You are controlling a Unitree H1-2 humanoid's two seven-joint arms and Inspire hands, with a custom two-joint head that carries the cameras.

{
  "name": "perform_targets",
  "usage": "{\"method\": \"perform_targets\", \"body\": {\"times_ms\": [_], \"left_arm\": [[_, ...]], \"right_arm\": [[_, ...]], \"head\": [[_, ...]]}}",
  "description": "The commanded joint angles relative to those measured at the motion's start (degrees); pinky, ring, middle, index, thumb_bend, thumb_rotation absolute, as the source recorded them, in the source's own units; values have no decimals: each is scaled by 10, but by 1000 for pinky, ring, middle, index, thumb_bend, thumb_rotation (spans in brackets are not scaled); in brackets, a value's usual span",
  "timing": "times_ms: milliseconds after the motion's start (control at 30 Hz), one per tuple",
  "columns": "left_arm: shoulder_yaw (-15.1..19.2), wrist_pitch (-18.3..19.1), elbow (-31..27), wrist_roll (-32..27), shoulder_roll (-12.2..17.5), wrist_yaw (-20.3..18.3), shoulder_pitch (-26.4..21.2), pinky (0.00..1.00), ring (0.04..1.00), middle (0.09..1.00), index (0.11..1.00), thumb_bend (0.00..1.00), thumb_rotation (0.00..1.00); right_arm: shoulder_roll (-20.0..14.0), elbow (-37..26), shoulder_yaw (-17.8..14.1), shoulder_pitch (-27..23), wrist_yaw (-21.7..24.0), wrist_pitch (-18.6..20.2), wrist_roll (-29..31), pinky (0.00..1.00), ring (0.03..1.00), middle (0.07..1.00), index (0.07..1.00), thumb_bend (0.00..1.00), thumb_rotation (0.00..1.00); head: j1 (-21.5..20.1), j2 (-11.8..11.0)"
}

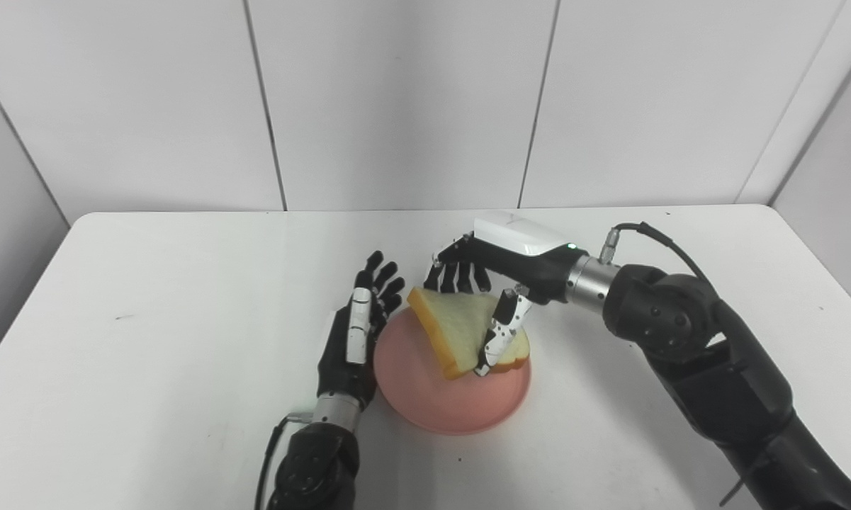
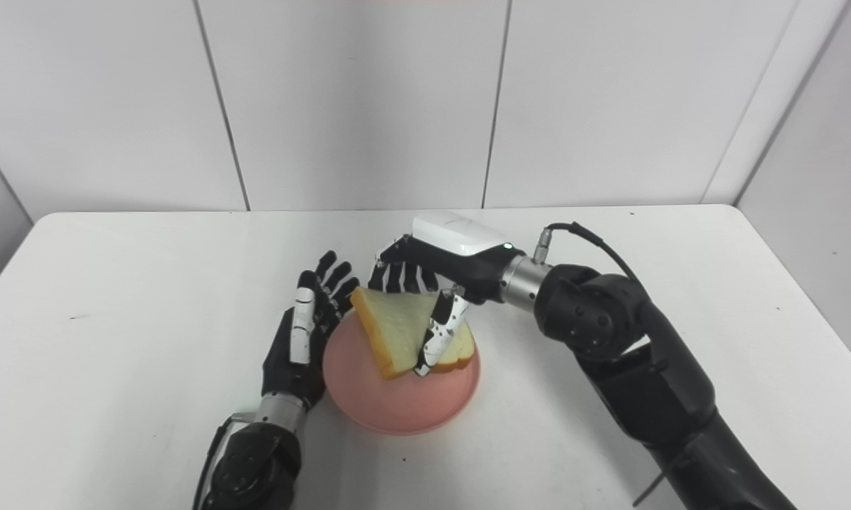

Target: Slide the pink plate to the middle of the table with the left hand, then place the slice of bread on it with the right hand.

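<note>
The pink plate (image 1: 432, 397) lies near the middle of the white table. Over its far half a slice of bread (image 1: 453, 327) is held tilted, its lower edge close to the plate. My right hand (image 1: 492, 280) is shut on the slice, thumb across its front face and fingers behind it. My left hand (image 1: 358, 333) stands edge-up against the plate's left rim, open, fingers stretched toward the far side and holding nothing.
The white table (image 1: 149, 297) spreads wide to the left and right of the plate. A white panelled wall (image 1: 397, 99) rises behind its far edge. My right forearm (image 1: 694, 354) crosses the table's right part.
</note>
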Motion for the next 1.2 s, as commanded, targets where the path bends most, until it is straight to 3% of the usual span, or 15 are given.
{"method": "perform_targets", "body": {"times_ms": [0,333,567,1000,1167], "left_arm": [[-4,-19,7,7,-29,7,-4,925,906,940,942,667,1000],[-13,-28,15,21,-31,22,-10,887,922,954,940,646,1000],[-14,-29,16,22,-32,29,-11,875,914,939,934,649,1000],[-12,-37,19,15,-32,29,-13,894,913,929,941,644,1000],[-12,-37,17,17,-31,31,-12,894,910,924,940,644,1000]], "right_arm": [[3,1,-5,-25,-5,1,0,317,392,474,531,515,0],[11,55,20,-28,-12,-40,-9,305,391,476,529,515,0],[9,77,34,-33,-9,-48,-34,342,408,495,517,517,0],[12,94,49,-33,-13,-67,-67,373,428,516,495,517,0],[8,87,59,-29,-32,-92,-102,407,441,523,485,518,0]], "head": [[4,1],[19,6],[19,7],[12,12],[9,12]]}}
